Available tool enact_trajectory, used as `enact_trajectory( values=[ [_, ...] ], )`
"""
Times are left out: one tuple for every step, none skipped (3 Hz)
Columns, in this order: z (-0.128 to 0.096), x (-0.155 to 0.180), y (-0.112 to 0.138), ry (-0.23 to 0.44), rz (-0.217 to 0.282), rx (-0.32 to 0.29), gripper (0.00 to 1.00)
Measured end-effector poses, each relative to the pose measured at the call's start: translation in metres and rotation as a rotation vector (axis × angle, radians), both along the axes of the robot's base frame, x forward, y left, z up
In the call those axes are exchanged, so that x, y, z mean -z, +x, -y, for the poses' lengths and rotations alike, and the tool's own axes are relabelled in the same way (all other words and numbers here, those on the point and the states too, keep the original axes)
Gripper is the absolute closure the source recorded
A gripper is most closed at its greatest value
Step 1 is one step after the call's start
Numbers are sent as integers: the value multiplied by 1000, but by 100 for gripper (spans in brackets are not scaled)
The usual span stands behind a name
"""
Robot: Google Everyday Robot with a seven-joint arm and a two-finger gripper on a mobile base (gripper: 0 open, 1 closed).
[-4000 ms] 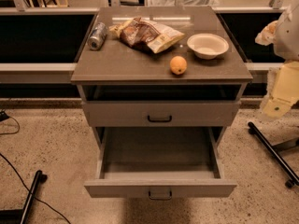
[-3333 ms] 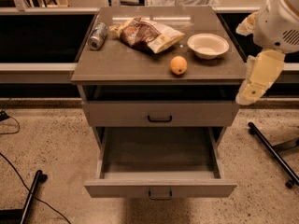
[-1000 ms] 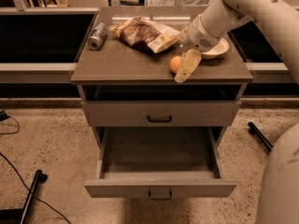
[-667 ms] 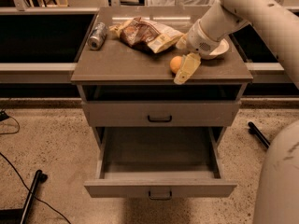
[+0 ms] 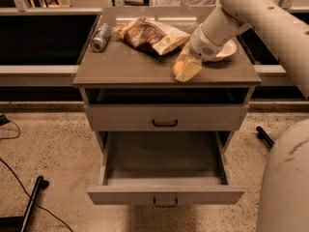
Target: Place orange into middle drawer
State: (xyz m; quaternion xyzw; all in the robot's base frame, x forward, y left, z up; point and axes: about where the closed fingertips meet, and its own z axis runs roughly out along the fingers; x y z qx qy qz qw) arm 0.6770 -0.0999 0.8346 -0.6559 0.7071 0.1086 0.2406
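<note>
The orange (image 5: pixel 177 67) sits on the grey cabinet top (image 5: pixel 125 64), near its front edge and right of centre. My gripper (image 5: pixel 188 67) hangs from the cream arm that reaches in from the upper right. It is down at the orange, against its right side, and covers part of it. The middle drawer (image 5: pixel 164 159) is pulled wide open below, with a bare grey inside and a small handle on its front panel (image 5: pixel 165 195).
A shut drawer front with a black loop handle (image 5: pixel 165 123) sits above the open drawer. On the top are a drink can (image 5: pixel 100 36), a crinkled snack bag (image 5: pixel 152 35) and a white bowl (image 5: pixel 225 49) behind the arm. A black stand leg (image 5: pixel 32 199) lies on the floor at the left.
The arm swung in from the right side over the cabinet top and lowered the gripper to the orange. In the last second it closed in on the orange's right side.
</note>
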Motion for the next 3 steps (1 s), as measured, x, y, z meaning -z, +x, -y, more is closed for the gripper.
enact_trajectory(
  values=[
    [-4,2,-1,-6,1,-20,85],
    [-7,-8,-14,55,37,-27,100],
    [-19,-53,-63,197,154,-6,100]
  ],
)
